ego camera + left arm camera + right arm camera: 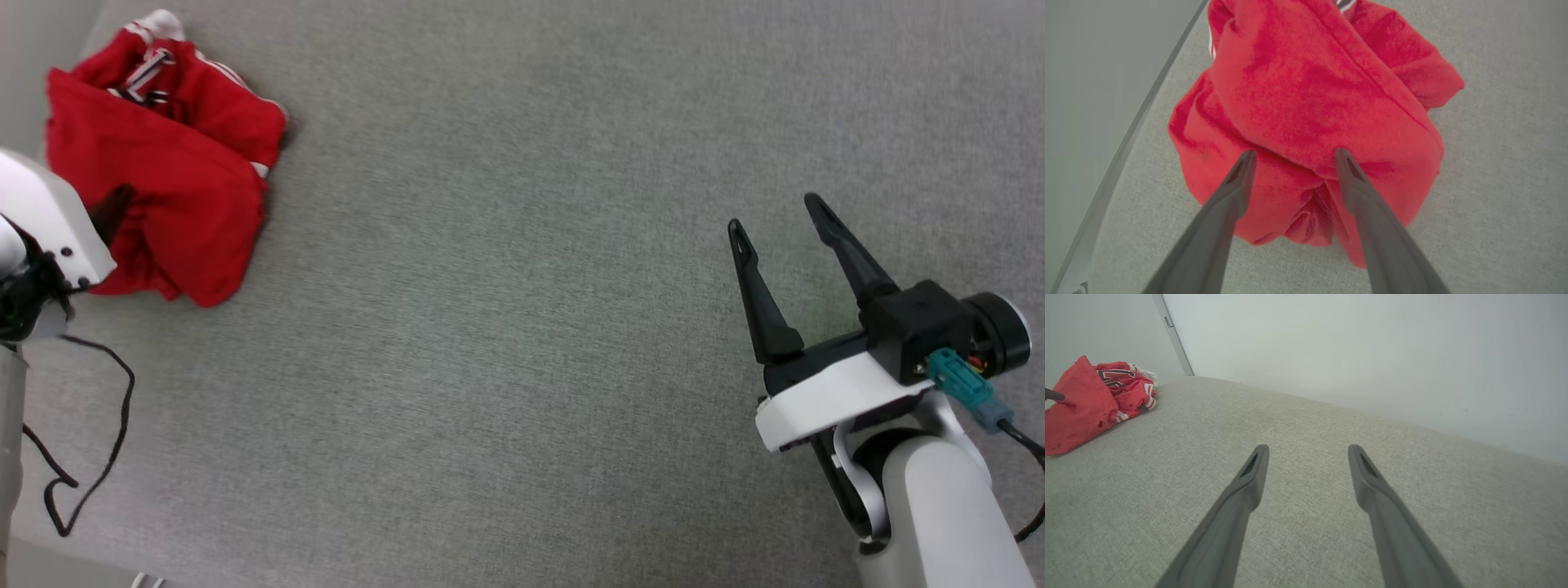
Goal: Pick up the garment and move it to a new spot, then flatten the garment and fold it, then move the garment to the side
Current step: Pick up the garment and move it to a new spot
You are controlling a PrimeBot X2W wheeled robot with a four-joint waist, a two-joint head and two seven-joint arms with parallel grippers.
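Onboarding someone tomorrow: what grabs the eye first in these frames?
The crumpled red garment, bunched at the far left of the grey cloth surface. The left end effector sits right at it, open across a fold. The right end effector is open too, low right above bare surface.

Bright red garment [180,188], and there's white at the sleeve, red-and-white striped trim, black lettering outlined in white. Under it, a pale grey tabletop [522,343] with a fine woven fleck. Right pincer [773,211]: black fingers, white mount, a teal connector [951,371]. Left pincer [1294,152]: dark grey. Black cable [90,457]. Off-white wall [1372,355].
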